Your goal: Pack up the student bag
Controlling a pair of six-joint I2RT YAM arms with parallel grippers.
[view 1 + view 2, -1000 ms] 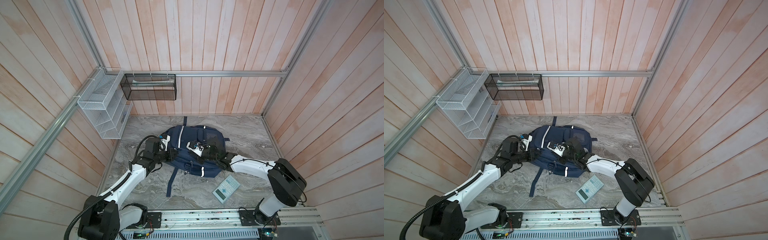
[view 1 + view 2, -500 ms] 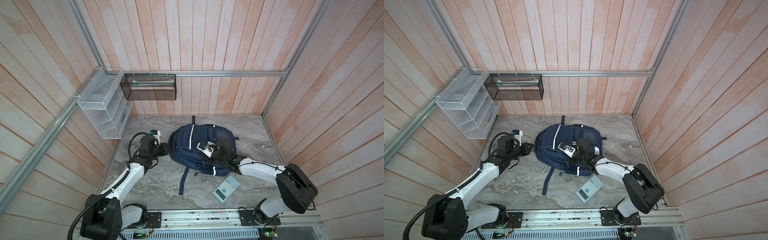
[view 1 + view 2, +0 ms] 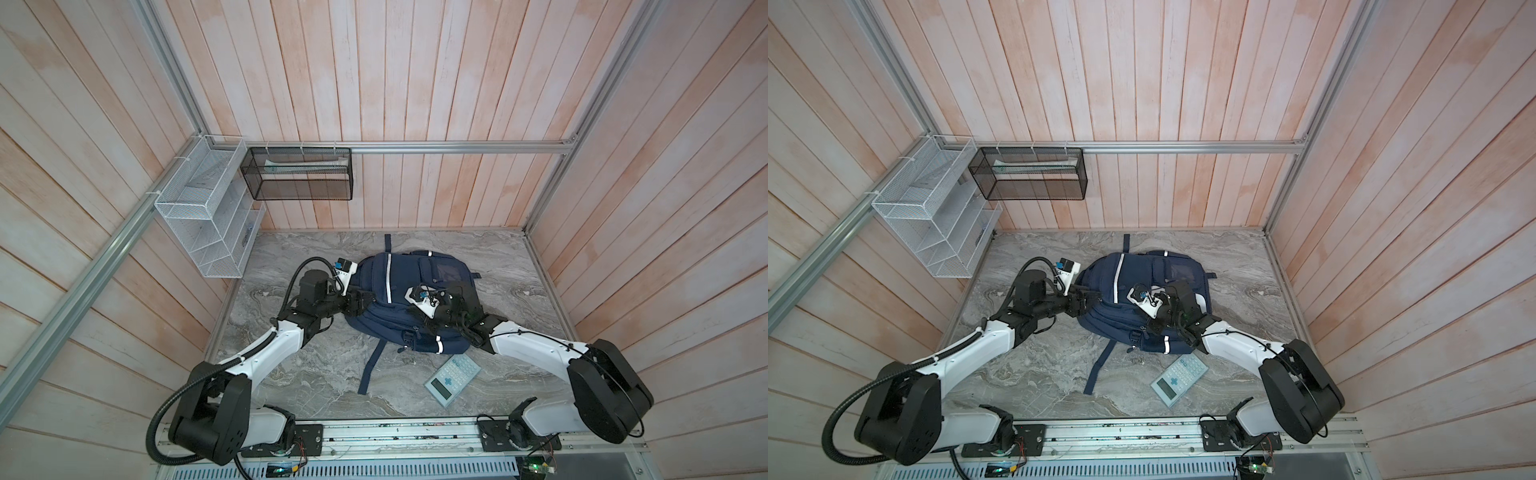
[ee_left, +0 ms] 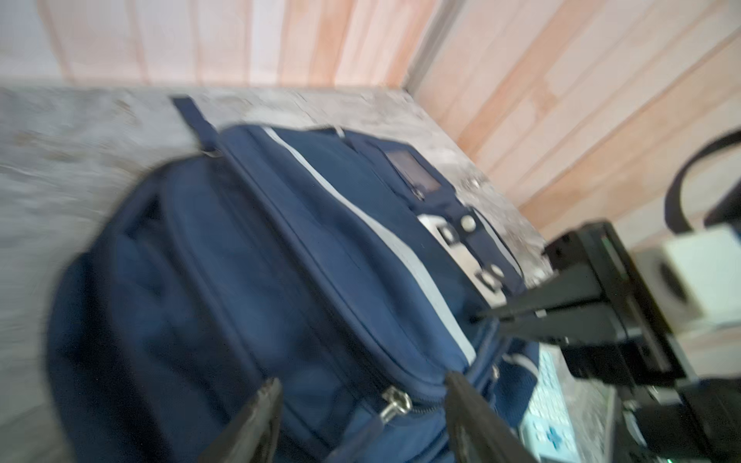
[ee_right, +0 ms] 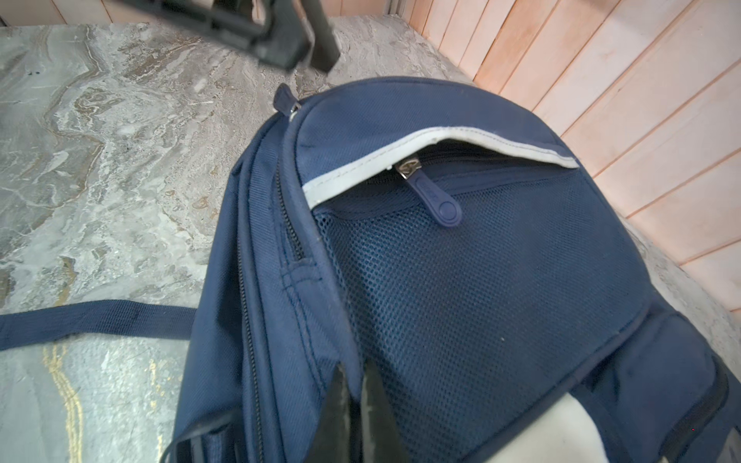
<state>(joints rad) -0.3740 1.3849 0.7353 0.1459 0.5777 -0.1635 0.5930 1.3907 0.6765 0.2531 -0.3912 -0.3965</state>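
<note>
A navy-blue fabric backpack (image 3: 1121, 291) with white stripes lies flat on the grey marbled surface (image 3: 1034, 365), one long strap (image 3: 1098, 365) trailing toward the near edge. The left tool (image 3: 1090, 299) sits at its left edge; the right tool (image 3: 1152, 326) presses on its near-right side. A pale blue-grey calculator (image 3: 1178, 380) lies just beside the backpack's near corner.
</note>
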